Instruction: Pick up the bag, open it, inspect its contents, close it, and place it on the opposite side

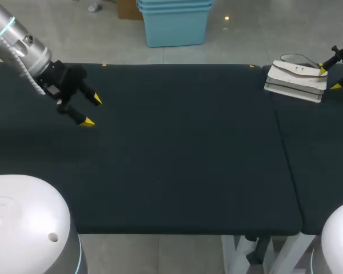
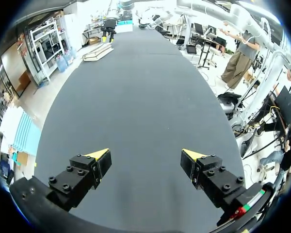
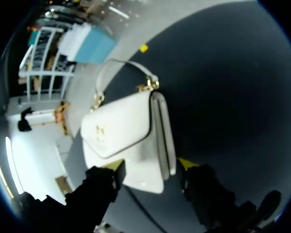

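My left gripper (image 1: 91, 110) hangs over the dark flat table (image 1: 177, 148). Its two fingers are spread wide and hold nothing. The white leather bag with gold clips (image 1: 296, 80) lies flat, far ahead of it, at the table's other end. My right gripper (image 1: 328, 79) is right at the bag, fingers spread, with the bag's near end between them. The thin white handle (image 3: 121, 68) is ahead of those fingers. I think the right arm should grab.

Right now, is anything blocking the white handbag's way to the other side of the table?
Nothing visible does. Between the white handbag and the left side, only the left hand hangs over the table.
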Robot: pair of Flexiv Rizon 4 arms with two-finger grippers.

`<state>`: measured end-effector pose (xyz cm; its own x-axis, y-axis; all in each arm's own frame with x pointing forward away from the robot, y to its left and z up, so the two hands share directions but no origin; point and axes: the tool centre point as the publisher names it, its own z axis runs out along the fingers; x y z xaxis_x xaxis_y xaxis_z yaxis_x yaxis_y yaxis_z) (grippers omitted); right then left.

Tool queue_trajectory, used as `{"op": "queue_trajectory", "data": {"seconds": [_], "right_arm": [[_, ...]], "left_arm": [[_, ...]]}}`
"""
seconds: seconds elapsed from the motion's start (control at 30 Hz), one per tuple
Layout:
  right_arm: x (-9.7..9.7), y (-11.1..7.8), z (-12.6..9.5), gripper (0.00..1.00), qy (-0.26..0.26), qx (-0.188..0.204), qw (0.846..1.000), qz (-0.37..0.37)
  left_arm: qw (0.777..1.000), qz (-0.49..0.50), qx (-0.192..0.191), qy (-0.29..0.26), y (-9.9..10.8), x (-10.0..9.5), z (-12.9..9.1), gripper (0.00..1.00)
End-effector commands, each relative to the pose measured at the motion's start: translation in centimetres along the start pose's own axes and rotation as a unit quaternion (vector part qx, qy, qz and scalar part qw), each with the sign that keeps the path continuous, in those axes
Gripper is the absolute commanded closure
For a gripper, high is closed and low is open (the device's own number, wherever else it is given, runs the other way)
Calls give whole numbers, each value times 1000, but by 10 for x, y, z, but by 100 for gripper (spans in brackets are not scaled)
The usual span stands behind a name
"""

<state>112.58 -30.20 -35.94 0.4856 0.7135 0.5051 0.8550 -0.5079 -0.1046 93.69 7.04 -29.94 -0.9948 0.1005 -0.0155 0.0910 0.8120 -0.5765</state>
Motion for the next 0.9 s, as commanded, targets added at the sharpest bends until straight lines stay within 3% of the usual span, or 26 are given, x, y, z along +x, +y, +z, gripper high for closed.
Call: {"op": "queue_trajectory", "data": {"seconds": [0.03,0.43,0.9], "right_arm": [[-3,11,7,53,10,102,995,-4],[-5,10,12,62,22,121,992,-10],[-4,7,12,61,30,128,991,-15]], "left_arm": [[1000,0,1,-1,1,0,1,0],[1000,0,1,-1,1,0,1,0],[1000,0,1,-1,1,0,1,0]]}}
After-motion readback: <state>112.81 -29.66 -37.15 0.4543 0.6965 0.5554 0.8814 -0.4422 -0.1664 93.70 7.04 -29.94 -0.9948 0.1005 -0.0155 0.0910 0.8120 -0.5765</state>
